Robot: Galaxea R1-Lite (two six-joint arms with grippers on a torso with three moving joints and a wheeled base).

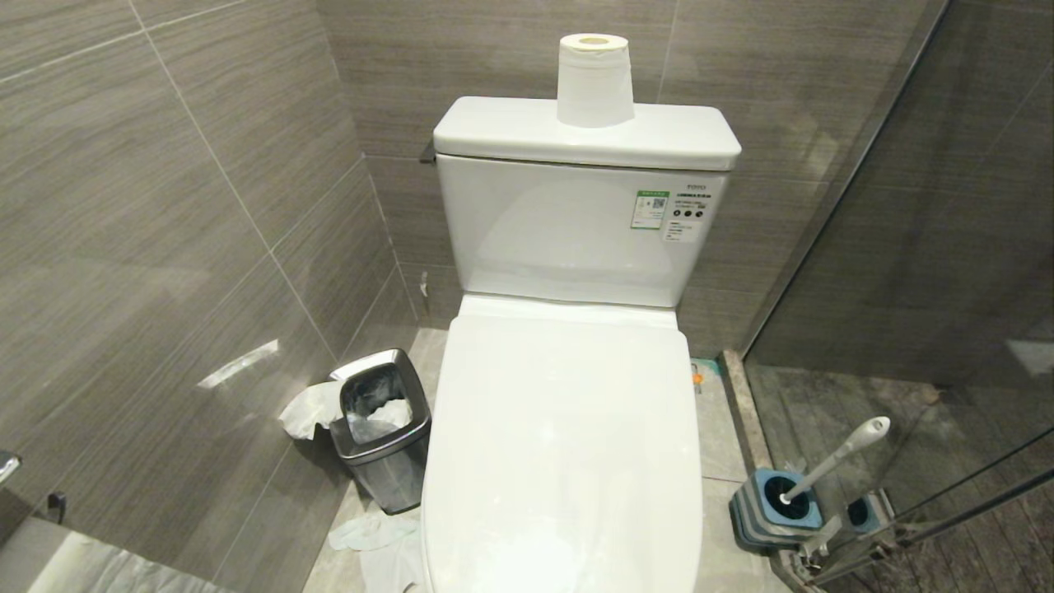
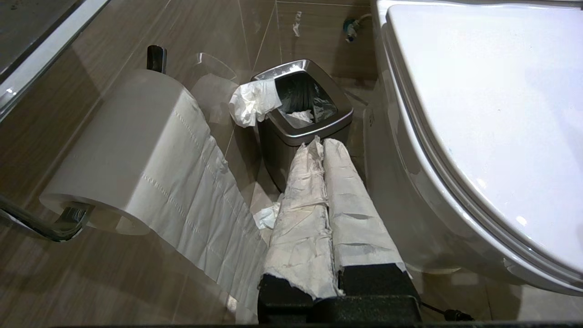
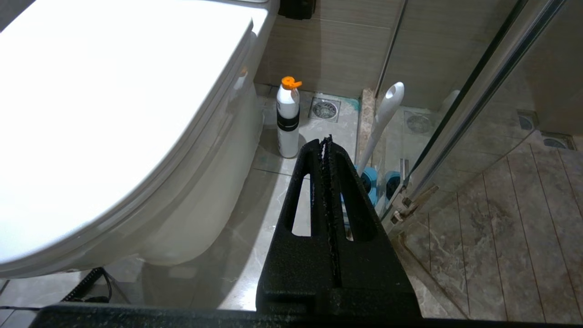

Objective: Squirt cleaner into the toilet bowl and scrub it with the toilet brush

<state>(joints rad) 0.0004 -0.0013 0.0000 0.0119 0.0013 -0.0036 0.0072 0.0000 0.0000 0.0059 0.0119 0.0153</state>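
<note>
The toilet's white lid [image 1: 560, 445] is down, so the toilet bowl is hidden. The toilet brush [image 1: 836, 457] leans in its blue-and-grey holder [image 1: 774, 506] on the floor to the toilet's right, and its handle [image 3: 385, 116] shows just beyond my right gripper [image 3: 326, 139], which is shut and empty. A white bottle with an orange cap [image 3: 288, 118] stands on the floor by the toilet's base; no cleaner liquid shows. My left gripper [image 2: 321, 142], its fingers wrapped in white paper, is shut and empty, low beside the toilet's left side. Neither gripper shows in the head view.
A steel-rimmed waste bin [image 1: 383, 428] with tissue hanging out stands left of the toilet, with tissue [image 1: 379, 535] on the floor. A paper roll [image 1: 594, 78] sits on the tank. A wall roll [image 2: 136, 150] hangs at left. A glass shower door [image 1: 947, 329] closes the right.
</note>
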